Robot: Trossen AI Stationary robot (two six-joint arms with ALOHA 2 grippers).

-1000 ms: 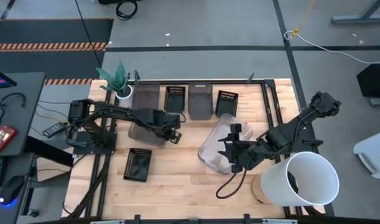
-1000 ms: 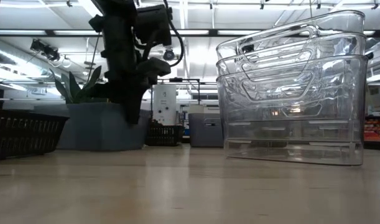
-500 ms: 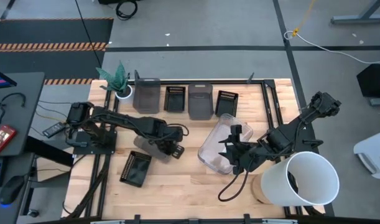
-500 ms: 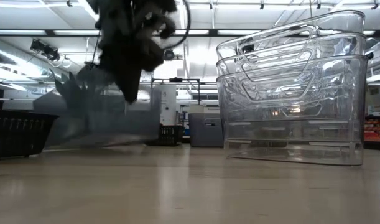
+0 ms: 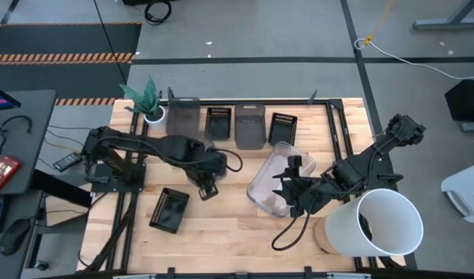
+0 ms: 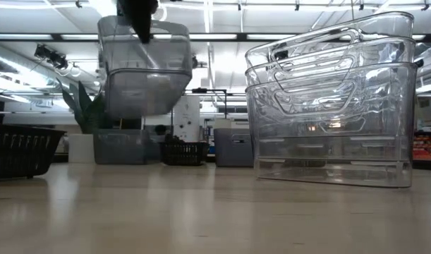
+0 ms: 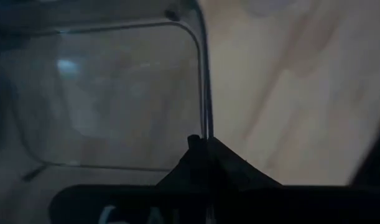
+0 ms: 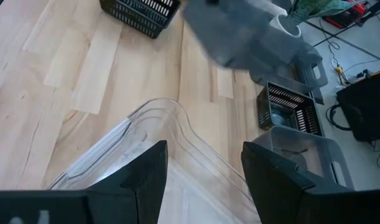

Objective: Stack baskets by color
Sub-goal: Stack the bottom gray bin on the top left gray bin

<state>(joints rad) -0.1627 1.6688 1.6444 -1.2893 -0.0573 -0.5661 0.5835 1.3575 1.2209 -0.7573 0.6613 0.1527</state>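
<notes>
From above, the left gripper (image 5: 208,188) is hanging over the middle of the wooden counter (image 5: 221,232), while the right gripper (image 5: 287,190) is sitting at the stack of large clear plastic baskets (image 5: 269,180).

At counter height, a smoky grey rectangular plastic basket (image 6: 146,74) is hanging tilted, clear of the surface.

In the left wrist view, the fingers are pinching together on that grey basket's rim.

In the right wrist view, the fingers (image 8: 146,177) are standing apart, straddling the clear stack's rim

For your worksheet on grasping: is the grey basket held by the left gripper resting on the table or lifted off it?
Lifted. In the low view the grey basket hangs above the table, clear space beneath it.
</notes>
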